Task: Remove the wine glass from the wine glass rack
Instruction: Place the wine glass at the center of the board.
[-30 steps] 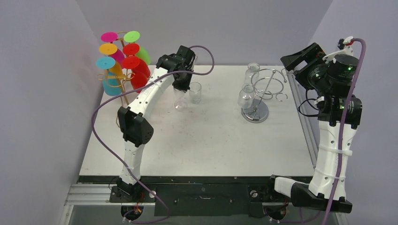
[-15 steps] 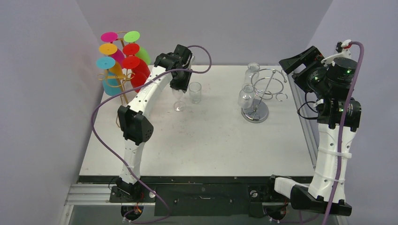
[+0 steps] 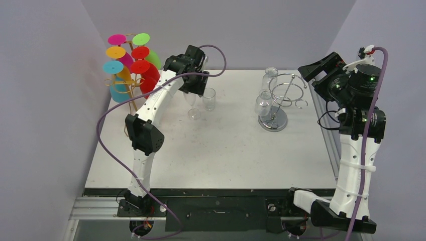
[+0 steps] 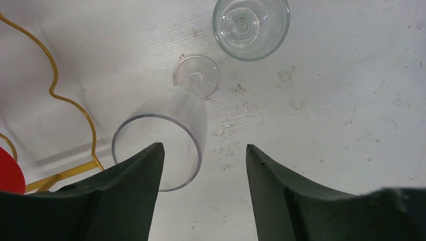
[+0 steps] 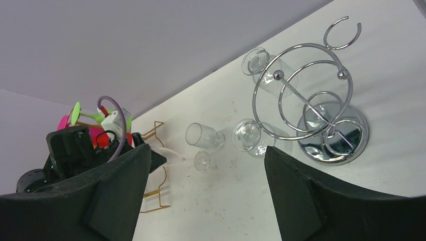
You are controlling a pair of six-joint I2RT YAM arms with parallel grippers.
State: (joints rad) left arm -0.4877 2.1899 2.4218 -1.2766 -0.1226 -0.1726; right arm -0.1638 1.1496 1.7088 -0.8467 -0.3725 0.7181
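Wine glass (image 4: 168,131): standing on tabletop toward far-left corner; left gripper (image 4: 203,150) above, jaws apart, empty. Wine glass rack (image 3: 273,122): two glasses (image 3: 262,104) yet to unload.

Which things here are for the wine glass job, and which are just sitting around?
For the job: silver wire glass rack, two clear glasses hanging on it, clear stemmed glass below the left hand.
Just sitting: bright coloured plastic glasses, gold wire rack, second clear glass standing on the white table.
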